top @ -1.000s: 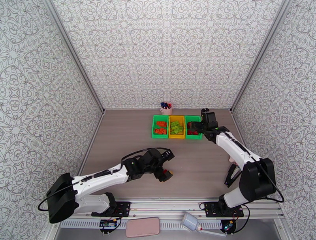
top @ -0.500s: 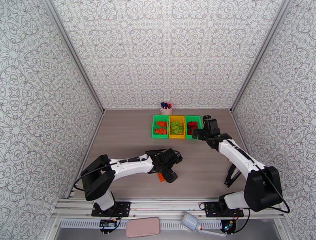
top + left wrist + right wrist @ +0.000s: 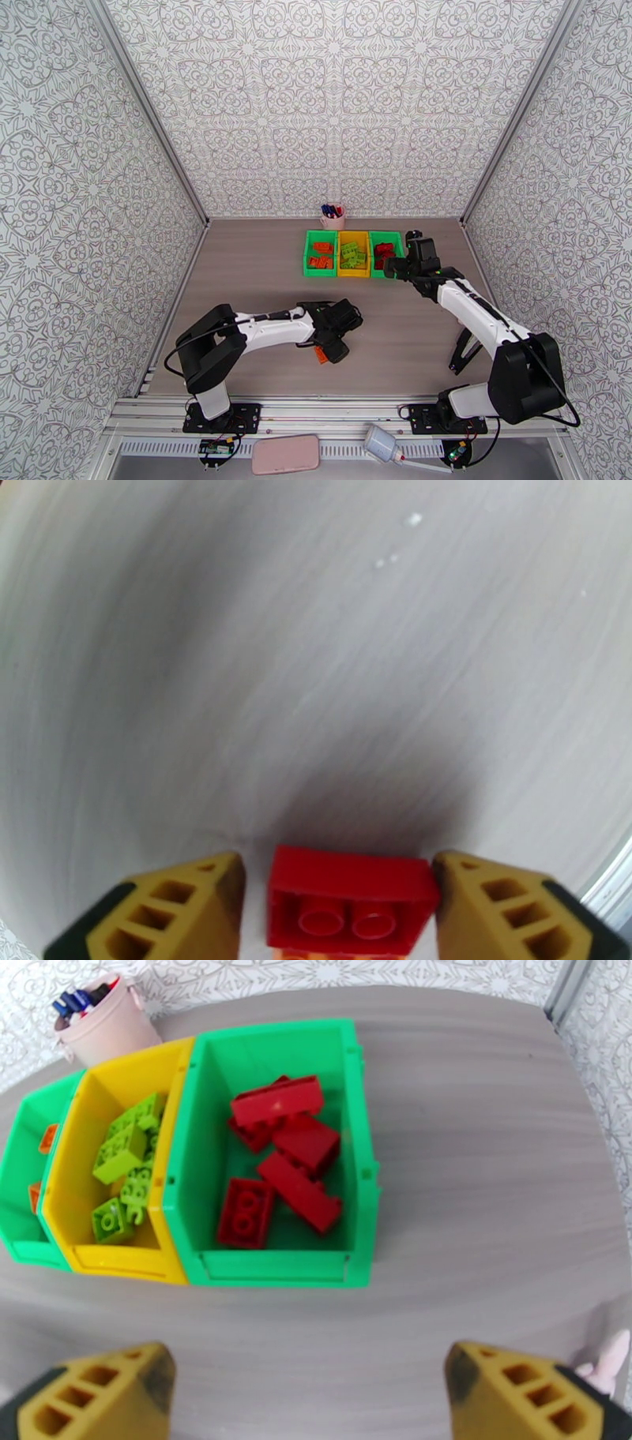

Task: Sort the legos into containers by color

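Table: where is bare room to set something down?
Free: the wood between the left wall and the bins, and between the bins and the left arm. Crowded: behind the bins, by the pink cup.

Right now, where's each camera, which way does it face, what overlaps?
Top external: above, behind the bases, looking down at left arm, right arm, bins, pen cup.
Left wrist: on left arm, facing the table; left hand straddles a red lego.
Right wrist: on right arm, facing the bins; right hand open.
Shared: top and right wrist both see bins, pen cup.
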Available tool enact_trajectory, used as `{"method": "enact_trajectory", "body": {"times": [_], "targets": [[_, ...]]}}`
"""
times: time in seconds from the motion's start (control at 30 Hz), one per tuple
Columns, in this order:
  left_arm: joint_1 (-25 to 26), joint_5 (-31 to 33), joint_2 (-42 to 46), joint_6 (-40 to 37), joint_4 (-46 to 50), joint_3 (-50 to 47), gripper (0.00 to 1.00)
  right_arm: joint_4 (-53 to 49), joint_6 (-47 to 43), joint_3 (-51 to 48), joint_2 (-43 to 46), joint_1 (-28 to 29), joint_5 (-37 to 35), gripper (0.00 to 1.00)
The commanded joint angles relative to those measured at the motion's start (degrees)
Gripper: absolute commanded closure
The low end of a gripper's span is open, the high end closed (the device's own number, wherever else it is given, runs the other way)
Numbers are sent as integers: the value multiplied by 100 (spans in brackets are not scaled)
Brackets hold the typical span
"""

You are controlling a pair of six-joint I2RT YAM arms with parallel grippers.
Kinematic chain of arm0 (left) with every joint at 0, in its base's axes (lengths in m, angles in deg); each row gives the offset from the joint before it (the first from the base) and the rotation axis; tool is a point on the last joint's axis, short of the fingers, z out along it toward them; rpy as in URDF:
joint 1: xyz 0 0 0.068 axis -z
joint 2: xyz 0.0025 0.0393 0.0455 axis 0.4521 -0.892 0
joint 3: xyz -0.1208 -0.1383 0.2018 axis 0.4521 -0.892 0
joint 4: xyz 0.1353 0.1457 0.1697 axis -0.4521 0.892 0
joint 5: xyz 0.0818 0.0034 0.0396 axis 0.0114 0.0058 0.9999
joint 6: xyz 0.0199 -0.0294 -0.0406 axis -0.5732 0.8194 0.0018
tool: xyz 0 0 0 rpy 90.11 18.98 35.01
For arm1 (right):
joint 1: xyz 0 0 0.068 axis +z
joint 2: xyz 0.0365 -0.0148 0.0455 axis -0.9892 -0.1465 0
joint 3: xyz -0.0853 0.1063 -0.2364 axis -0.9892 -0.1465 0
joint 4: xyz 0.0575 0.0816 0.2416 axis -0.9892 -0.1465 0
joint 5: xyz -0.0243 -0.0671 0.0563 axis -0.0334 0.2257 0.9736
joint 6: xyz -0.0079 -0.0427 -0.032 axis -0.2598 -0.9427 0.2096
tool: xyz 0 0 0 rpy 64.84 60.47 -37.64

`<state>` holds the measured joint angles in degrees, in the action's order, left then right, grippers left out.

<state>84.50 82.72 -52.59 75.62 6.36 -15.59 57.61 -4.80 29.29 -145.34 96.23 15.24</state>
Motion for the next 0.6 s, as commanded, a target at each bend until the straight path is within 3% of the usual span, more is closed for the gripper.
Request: {"method": "enact_trajectory", "body": {"times": [0.0,0.1,0.4,0.57], "targets": [[-63,103,30,-57,61,-63,44,93,-5,-113,127,-24,0,6],[-83,62,68,-62,60,-116,47,62,-27,-149,146,-26,-43,7],[-129,29,101,-23,-2,-236,41,58,-10,-185,241,-24,-39,6],[-129,24,182,20,-65,-236,52,16,-17,-170,315,-25,-15,7]]}}
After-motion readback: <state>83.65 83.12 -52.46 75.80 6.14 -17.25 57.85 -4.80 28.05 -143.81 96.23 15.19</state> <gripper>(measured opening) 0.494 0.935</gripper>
